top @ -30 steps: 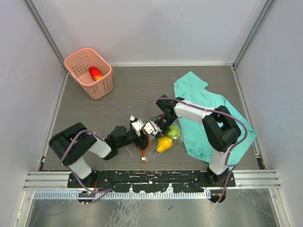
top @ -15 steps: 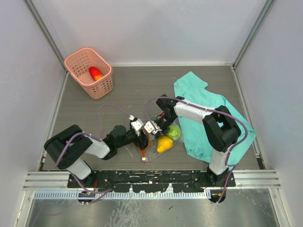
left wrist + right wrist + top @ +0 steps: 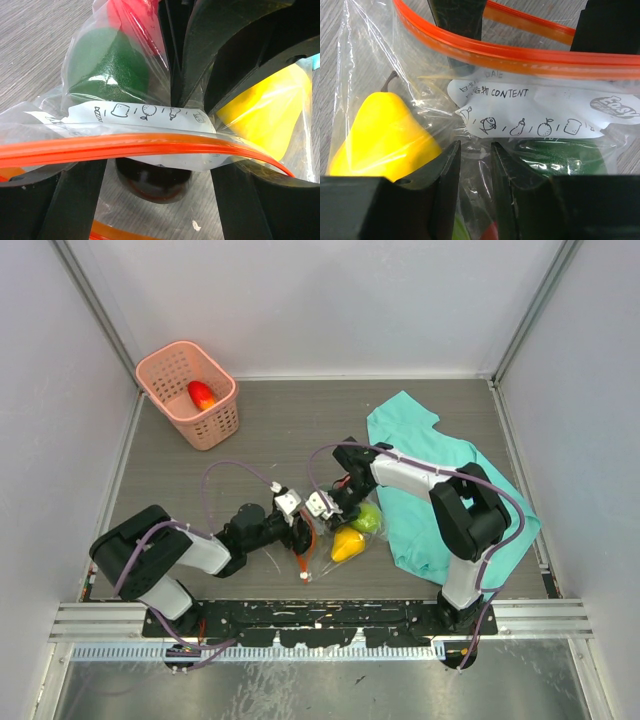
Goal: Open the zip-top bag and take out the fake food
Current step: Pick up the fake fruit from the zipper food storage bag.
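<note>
The zip-top bag point(image 3: 335, 537) lies on the table between both grippers, and its red-orange zip strip point(image 3: 150, 145) runs across the left wrist view. Through the clear plastic I see the fake food: a yellow fruit point(image 3: 347, 544), a green piece point(image 3: 368, 519), a dark piece point(image 3: 150, 181) and a red piece point(image 3: 132, 11). My left gripper point(image 3: 301, 532) is open, its fingers point(image 3: 75, 200) wide apart at the bag's mouth. My right gripper point(image 3: 326, 508) is partly open at a fold of bag plastic point(image 3: 476, 165) just below the white label point(image 3: 535, 117).
A pink basket point(image 3: 223, 418) holding a red fruit point(image 3: 201, 394) stands at the back left. A teal cloth point(image 3: 440, 480) lies to the right, under the right arm. Grey walls close in the table on three sides.
The left arm's shoulder and elbow have swung left and lower. Both grippers have stayed at the bag, shifting only slightly. The bag and the food have hardly moved.
</note>
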Controlling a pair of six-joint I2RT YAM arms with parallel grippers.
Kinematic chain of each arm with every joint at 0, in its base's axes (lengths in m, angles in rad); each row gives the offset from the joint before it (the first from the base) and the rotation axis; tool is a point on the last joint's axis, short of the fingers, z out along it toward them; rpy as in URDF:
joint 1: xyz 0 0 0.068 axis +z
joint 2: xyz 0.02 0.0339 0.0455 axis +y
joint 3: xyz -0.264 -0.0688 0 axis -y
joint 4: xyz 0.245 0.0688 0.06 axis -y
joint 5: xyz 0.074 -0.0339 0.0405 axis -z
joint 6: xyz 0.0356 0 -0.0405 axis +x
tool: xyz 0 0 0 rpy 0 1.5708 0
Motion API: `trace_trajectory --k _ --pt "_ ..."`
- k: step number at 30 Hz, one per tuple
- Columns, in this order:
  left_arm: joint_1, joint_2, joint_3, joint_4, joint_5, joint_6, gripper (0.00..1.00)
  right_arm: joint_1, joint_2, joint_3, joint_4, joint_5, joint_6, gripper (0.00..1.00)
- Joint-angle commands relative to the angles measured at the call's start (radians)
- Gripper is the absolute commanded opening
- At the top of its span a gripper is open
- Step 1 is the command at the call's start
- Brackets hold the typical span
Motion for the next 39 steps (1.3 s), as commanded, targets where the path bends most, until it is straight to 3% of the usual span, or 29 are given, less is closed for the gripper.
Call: trace_trajectory --k 1,6,11,22,31,39 --pt "-0.012 -0.029 -0.009 0.043 0.022 0.051 0.83 -0.006 -0.017 0.027 0.060 -0.019 0.091 0.36" --pt "-0.011 -0.035 -0.015 0.040 0.026 0.075 0.87 -0.070 -0.033 0.060 -0.022 -0.077 0.041 0.36" --pt "0.012 -0.023 0.003 0.015 0.058 0.088 0.84 -0.157 -0.053 0.057 -0.031 -0.149 0.040 0.35" --pt "0.019 0.064 0.031 0.072 0.070 0.052 0.85 -0.058 0.009 0.047 0.114 -0.104 0.266 0.33" --pt "0.018 0.129 0.058 0.161 0.083 0.011 0.76 -0.041 0.068 0.061 0.136 -0.072 0.322 0.17" --pt "0.018 0.180 0.073 0.200 0.101 -0.009 0.71 -0.036 0.089 0.074 0.129 -0.079 0.341 0.12"
